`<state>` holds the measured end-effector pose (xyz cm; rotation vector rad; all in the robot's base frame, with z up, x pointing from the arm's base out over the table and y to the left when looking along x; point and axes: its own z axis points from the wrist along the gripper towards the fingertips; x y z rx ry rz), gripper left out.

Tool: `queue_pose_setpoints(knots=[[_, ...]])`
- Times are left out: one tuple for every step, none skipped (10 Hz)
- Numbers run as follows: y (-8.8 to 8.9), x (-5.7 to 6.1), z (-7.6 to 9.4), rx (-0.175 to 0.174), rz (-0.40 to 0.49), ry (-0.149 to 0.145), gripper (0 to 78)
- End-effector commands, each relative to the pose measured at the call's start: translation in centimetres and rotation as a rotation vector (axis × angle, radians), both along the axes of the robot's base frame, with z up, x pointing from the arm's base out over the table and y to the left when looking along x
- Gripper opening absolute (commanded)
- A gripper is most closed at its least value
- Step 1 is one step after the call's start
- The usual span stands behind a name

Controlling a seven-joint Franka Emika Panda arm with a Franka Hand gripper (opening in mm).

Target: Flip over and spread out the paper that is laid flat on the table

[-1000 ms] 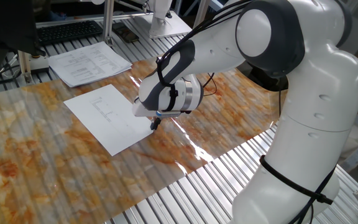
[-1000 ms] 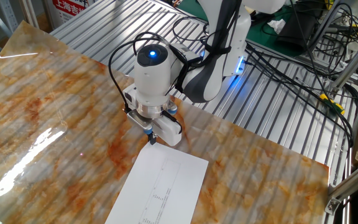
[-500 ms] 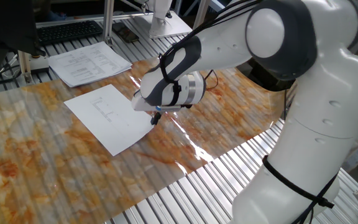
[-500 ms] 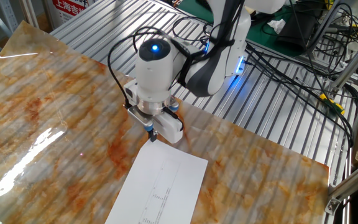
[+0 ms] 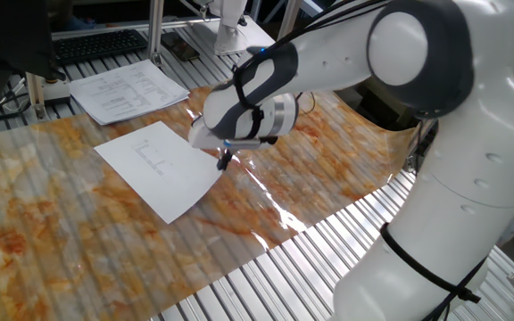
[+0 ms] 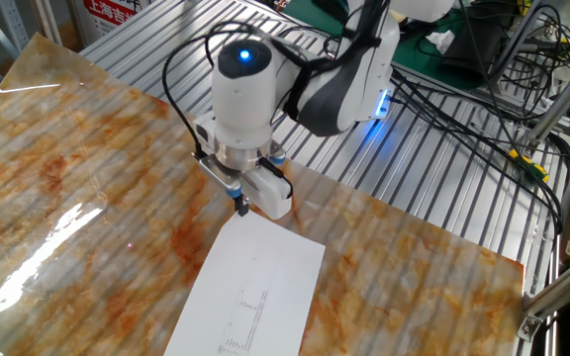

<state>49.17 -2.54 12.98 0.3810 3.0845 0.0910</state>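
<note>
The paper is a white sheet with a few faint printed lines facing up. It lies on the orange-and-grey marbled table cover. My gripper points down at the sheet's right corner, its dark fingertips pinched together on that edge. In the other fixed view the gripper meets the paper's far corner, which is raised slightly off the table. The rest of the sheet lies flat.
A stack of densely printed pages lies at the back left, beside a black keyboard. Bare metal slats run along the cover's front edge. Cables trail behind the arm's base.
The gripper has risen a little, almost straight up, and the paper's pinched corner has come along with it. The sheet has slid and turned slightly.
</note>
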Motion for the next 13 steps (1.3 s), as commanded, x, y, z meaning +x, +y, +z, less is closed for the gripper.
queue_pose_setpoints(knots=[[-0.3, 0.7, 2.0, -0.018, -0.005, 0.001, 1.1], [-0.4, 0.8, 2.7, -0.029, -0.003, 0.002, 1.1], [-0.6, 0.9, 3.4, -0.037, -0.001, 0.002, 1.1], [-0.7, 1.0, 3.8, -0.041, -0.002, 0.003, 1.1], [-1.0, 1.1, 4.8, -0.043, -0.005, 0.004, 1.1], [-1.3, 1.2, 5.5, -0.051, -0.006, 0.006, 1.1], [-1.6, 1.3, 6.3, -0.052, -0.006, 0.01, 1.1], [-2.0, 1.4, 7.1, -0.053, -0.004, 0.014, 1.1], [-2.1, 1.4, 7.3, -0.055, -0.003, 0.014, 1.1], [-2.4, 1.5, 8.1, -0.065, -0.002, 0.014, 1.1], [-2.6, 1.6, 8.5, -0.068, -0.004, 0.013, 1.1], [-2.7, 1.9, 9.0, -0.078, -0.007, 0.013, 1.1], [-2.8, 2.3, 9.5, -0.085, -0.004, 0.014, 1.1]])
